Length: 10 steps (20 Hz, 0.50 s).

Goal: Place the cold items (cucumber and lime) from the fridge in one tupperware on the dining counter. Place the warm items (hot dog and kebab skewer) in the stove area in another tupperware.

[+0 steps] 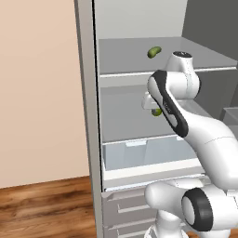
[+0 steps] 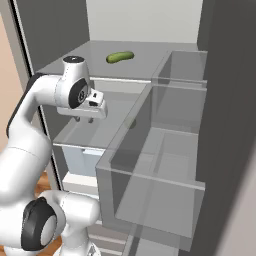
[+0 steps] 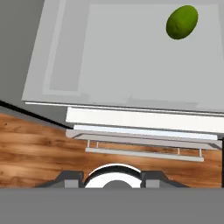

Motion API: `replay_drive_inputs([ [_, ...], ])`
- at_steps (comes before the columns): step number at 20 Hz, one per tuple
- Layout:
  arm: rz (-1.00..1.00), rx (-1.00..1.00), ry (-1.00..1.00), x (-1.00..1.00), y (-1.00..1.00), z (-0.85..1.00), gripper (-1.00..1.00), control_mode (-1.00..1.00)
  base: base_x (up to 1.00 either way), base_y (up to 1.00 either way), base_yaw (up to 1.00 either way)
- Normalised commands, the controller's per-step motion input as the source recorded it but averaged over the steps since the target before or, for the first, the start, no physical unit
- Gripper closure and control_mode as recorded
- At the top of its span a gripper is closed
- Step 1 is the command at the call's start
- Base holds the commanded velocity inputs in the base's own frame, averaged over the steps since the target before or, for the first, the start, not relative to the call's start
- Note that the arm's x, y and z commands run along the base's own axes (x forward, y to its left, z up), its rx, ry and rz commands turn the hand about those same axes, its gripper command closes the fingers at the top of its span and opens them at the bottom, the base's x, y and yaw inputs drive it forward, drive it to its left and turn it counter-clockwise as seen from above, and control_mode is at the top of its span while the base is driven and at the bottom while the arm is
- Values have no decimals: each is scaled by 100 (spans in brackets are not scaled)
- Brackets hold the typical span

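Observation:
The fridge (image 1: 88,93) stands open in front of me. On its upper shelf lies the dark green cucumber (image 1: 154,51) (image 2: 120,57). The round lime (image 3: 181,22) rests on the middle shelf, and in the left base view the lime (image 1: 157,112) peeks out from behind my forearm. My gripper (image 2: 84,120) hangs just in front of that middle shelf, pointing down, nearer the shelf's front edge than the lime. In the hand view the gripper (image 3: 113,179) has its fingertips (image 3: 70,178) apart with nothing between them. The tupperwares, dining counter, hot dog, kebab skewer and stove area are out of view.
Clear door bins (image 2: 165,150) on the opened fridge door stand close on the right of the arm. A clear drawer (image 1: 144,155) sits under the middle shelf, with grey drawers (image 1: 125,204) below. Wooden floor (image 1: 46,204) and a beige wall (image 1: 37,83) lie left.

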Motion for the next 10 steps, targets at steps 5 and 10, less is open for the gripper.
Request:
replay_drive_inputs([
  [5, -3, 0, -7, 0, -4, -2, -100, -100, 0, 0, 0],
  [10, -21, 0, -39, 0, -49, -26, -100, -100, 0, 0, 0],
])
